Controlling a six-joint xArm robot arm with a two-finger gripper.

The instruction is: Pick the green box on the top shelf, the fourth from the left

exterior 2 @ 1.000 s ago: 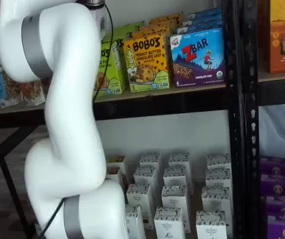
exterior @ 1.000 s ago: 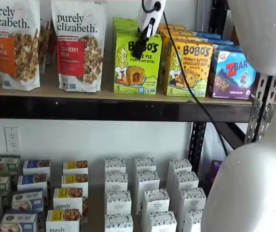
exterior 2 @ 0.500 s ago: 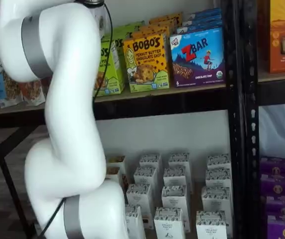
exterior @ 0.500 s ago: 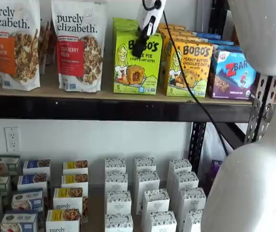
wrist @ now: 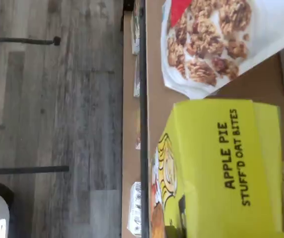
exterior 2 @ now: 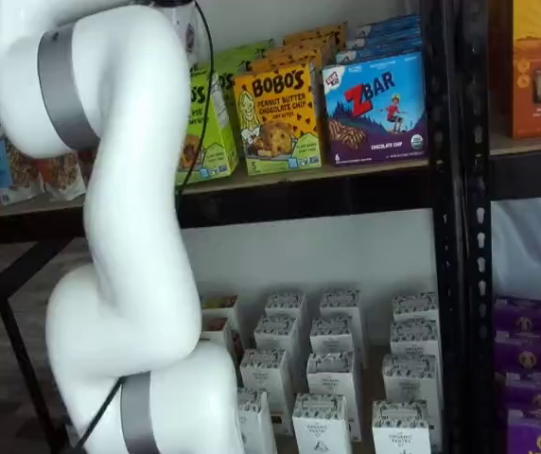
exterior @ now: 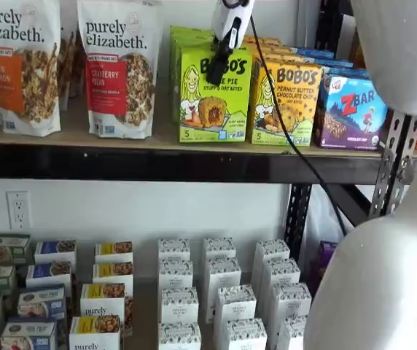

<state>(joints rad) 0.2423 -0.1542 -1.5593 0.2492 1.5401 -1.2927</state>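
The green box (exterior: pixel 216 106) stands at the front of the top shelf (exterior: pixel 157 148), between a granola bag and a yellow-orange Bobo's box. My gripper (exterior: pixel 216 71) comes down from the view's upper edge, its black fingers shut on the box's upper front. The wrist view looks onto the box's lime top panel (wrist: pixel 221 163), printed "Apple Pie Stuff'd Oat Bites". In a shelf view my white arm covers most of the green box (exterior 2: pixel 209 123) and hides the fingers.
More green boxes (exterior: pixel 190 36) line up behind the held one. Purely Elizabeth bags (exterior: pixel 117 69) stand to its left, a yellow-orange Bobo's box (exterior: pixel 285 106) and a ZBar box (exterior: pixel 351 113) to its right. A black cable (exterior: pixel 289 131) hangs past the beam. White cartons (exterior: pixel 219 292) fill the lower shelf.
The green box and my gripper have shifted together a little to the right, toward the yellow-orange box, widening the gap to the granola bag. The fingers stay shut.
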